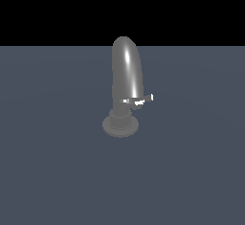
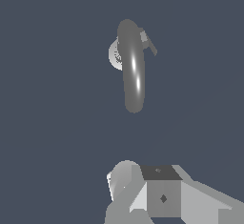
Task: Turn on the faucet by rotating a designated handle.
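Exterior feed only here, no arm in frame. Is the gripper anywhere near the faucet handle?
Observer: No. In the wrist view the gripper is clear of the faucet, with bare floor between them.
Operator: Level with it or above?
Observer: Above. The wrist camera looks down on the arched spout, the round base peeking out beside it.
Operator: Fingers open?
Observer: Cannot tell. Only part of the gripper shows.

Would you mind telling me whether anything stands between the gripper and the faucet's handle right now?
Nothing visible does. In the wrist view, only bare grey floor separates the gripper from the faucet, whose handle sticks out sideways, uncovered.
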You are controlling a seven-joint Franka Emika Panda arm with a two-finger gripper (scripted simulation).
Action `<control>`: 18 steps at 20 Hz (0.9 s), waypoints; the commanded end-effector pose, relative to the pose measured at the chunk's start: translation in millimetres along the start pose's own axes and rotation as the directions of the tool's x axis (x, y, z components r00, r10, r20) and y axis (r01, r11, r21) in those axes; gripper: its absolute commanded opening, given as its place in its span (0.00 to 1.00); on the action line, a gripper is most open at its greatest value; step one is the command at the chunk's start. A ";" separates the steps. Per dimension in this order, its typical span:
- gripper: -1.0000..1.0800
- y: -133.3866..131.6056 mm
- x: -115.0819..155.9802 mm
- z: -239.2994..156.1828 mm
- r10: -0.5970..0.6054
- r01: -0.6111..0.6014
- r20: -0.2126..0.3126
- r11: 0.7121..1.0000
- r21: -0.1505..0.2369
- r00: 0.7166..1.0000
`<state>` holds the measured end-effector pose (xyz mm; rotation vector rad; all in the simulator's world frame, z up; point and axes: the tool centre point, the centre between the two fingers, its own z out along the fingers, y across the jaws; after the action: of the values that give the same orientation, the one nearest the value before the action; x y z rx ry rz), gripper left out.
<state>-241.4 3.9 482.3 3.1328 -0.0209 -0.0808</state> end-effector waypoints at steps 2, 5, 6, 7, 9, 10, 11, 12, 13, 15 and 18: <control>0.00 -1.8 8.7 0.4 0.025 -0.025 0.031 1.000 0.011 0.999; 0.00 -3.5 18.8 1.0 0.054 -0.055 0.067 0.998 0.023 0.996; 0.00 -4.1 22.7 1.3 0.064 -0.067 0.081 0.997 0.027 0.995; 0.00 -4.7 26.8 1.6 0.076 -0.079 0.096 0.996 0.031 0.992; 0.00 -5.7 35.8 2.7 0.100 -0.106 0.129 0.994 0.040 0.987; 0.00 -6.2 40.6 3.3 0.113 -0.121 0.146 0.992 0.044 0.983; 0.00 -6.6 45.4 4.0 0.126 -0.135 0.163 0.990 0.048 0.979; 0.00 -7.0 50.2 4.8 0.138 -0.150 0.181 0.987 0.052 0.974; 0.00 -7.3 55.0 5.7 0.151 -0.165 0.198 0.985 0.055 0.968; 0.00 -7.7 64.8 7.7 0.176 -0.195 0.234 0.979 0.062 0.956; 0.00 -7.8 79.4 11.5 0.212 -0.241 0.288 0.968 0.069 0.934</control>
<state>-170.0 10.6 469.0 3.1660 -0.3624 -0.4894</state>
